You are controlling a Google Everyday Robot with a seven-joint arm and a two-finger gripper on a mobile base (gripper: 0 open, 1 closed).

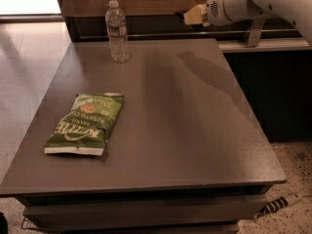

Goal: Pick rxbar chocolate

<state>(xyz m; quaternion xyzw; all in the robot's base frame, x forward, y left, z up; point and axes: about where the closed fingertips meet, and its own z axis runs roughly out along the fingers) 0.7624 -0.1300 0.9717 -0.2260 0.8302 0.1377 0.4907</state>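
Note:
No black-wrapped rxbar chocolate shows on the table or anywhere else in the camera view. My gripper (192, 15) is at the end of the white arm (239, 3), held in the air above the table's back right edge, in front of the dark wall panel. It casts a shadow on the tabletop below it. It is far from the chip bag and well to the right of the bottle.
A large green Kettle chip bag (85, 123) lies flat at the front left of the grey table (195, 145). A clear water bottle (117, 31) stands upright at the back, left of centre. A ledge (265, 44) runs along the back right.

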